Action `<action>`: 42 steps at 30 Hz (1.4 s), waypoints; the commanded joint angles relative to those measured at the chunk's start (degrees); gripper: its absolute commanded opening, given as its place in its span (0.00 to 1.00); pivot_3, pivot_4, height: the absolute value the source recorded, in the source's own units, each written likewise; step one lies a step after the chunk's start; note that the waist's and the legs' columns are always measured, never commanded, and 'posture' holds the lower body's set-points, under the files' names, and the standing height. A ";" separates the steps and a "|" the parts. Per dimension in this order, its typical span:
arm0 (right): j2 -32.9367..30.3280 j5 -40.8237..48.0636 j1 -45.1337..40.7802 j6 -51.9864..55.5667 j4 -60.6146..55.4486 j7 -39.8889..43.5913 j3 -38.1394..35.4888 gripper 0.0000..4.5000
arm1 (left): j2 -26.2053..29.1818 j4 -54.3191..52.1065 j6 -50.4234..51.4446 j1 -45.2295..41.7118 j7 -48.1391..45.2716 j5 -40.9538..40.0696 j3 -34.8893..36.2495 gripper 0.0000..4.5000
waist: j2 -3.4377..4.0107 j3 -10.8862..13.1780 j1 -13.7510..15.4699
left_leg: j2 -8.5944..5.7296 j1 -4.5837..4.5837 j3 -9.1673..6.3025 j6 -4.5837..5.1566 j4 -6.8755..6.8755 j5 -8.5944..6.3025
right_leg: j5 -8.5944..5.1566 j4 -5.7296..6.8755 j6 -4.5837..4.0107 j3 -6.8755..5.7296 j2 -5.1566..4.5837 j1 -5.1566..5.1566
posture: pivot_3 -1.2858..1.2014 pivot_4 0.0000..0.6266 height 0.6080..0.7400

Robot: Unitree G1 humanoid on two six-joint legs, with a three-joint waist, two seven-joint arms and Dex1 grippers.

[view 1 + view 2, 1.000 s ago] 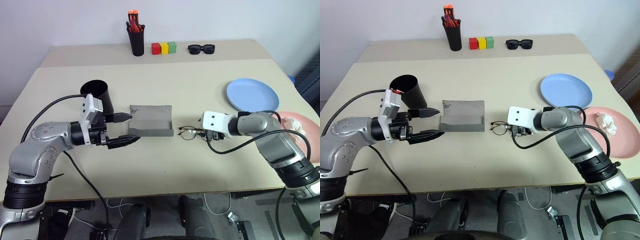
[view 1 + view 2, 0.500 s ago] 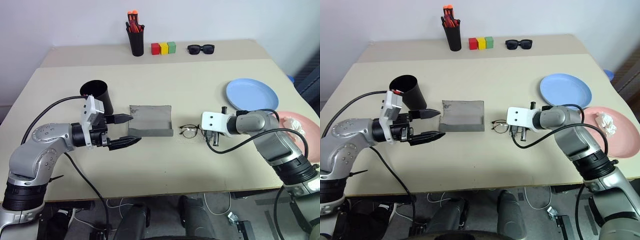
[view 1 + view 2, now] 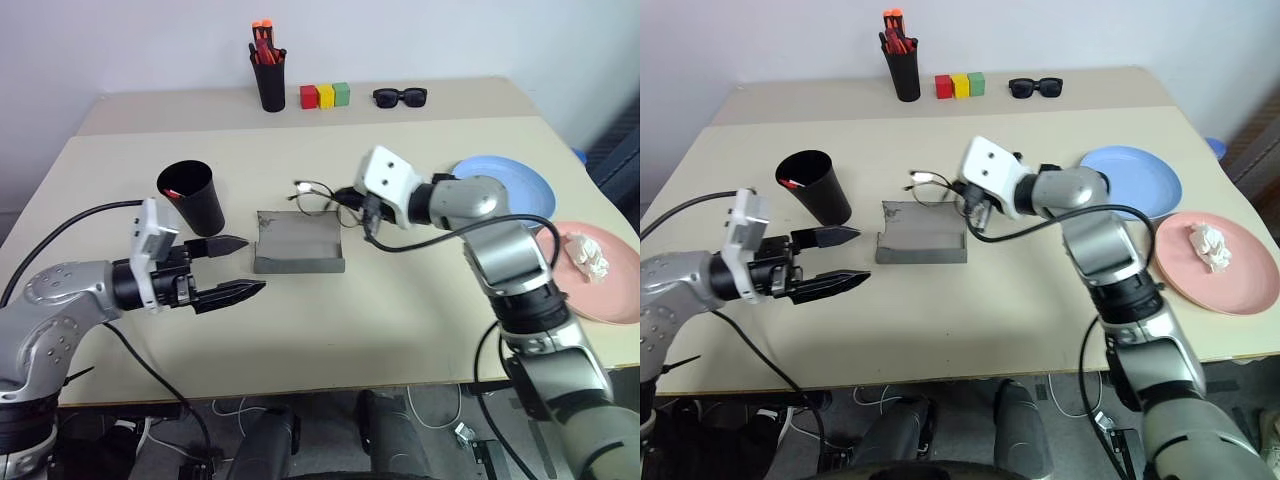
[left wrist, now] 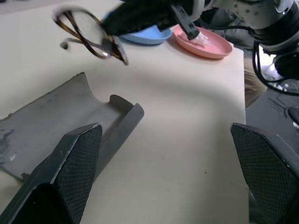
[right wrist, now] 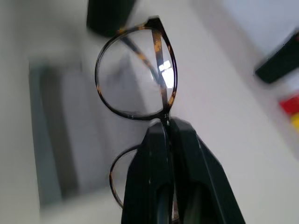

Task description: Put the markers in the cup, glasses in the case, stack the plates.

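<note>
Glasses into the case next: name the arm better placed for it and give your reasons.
Right. The right gripper is shut on the glasses at the bridge and holds them in the air just above the open case. The left gripper stands open and empty beside the case.

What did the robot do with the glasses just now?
The right gripper shut on the glasses, lifted them off the table and carried them left, above the open case. The left gripper pulled back a little, open. Cup and plates stayed put.
</note>
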 commanded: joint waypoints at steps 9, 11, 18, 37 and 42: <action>10.53 -1.12 -0.48 5.30 3.11 -7.26 6.76 0.01 | 0.58 -3.74 -2.27 3.52 1.20 -1.10 3.01 1.00 | -0.01 -0.01 -0.04 | -0.01 0.05 -0.01 -0.07 -0.31 0.04 | 0.00 -0.05 -0.02 0.00 0.00 -0.09 | 0.52 0.24 1.00; 10.64 -1.67 0.42 6.25 3.21 -7.62 8.08 0.01 | 0.46 -3.93 -2.37 3.69 1.73 -1.36 3.01 1.00 | 0.00 -0.01 -0.10 | -0.01 0.06 -0.01 -0.11 -0.40 0.06 | -0.01 -0.04 -0.05 0.00 0.00 -0.12 | 0.52 0.24 1.00; 8.11 -4.37 0.82 10.75 3.63 -6.98 12.21 0.01 | 0.29 -3.89 -3.32 4.37 2.25 -0.82 2.34 1.00 | 0.00 -0.01 -0.12 | -0.01 0.05 0.00 -0.13 -0.42 0.08 | -0.01 -0.03 -0.06 0.00 0.01 -0.15 | 0.52 0.24 1.00; 10.89 1.28 -1.97 9.46 4.68 -8.41 2.72 0.99 | -0.83 -2.83 -5.25 2.79 4.52 0.29 -0.50 1.00 | 0.00 0.00 -0.15 | 0.00 0.05 0.00 -0.13 -0.44 0.08 | -0.01 -0.04 -0.06 0.00 0.02 -0.15 | 0.52 0.24 1.00; 12.58 6.77 -3.40 6.44 7.61 -10.89 -6.34 0.99 | -1.06 -1.51 -6.90 1.37 5.20 1.74 -1.16 1.00 | 0.00 -0.01 -0.07 | 0.00 0.06 0.00 -0.13 -0.45 0.08 | -0.01 -0.04 -0.07 0.00 0.02 -0.14 | 0.52 0.24 1.00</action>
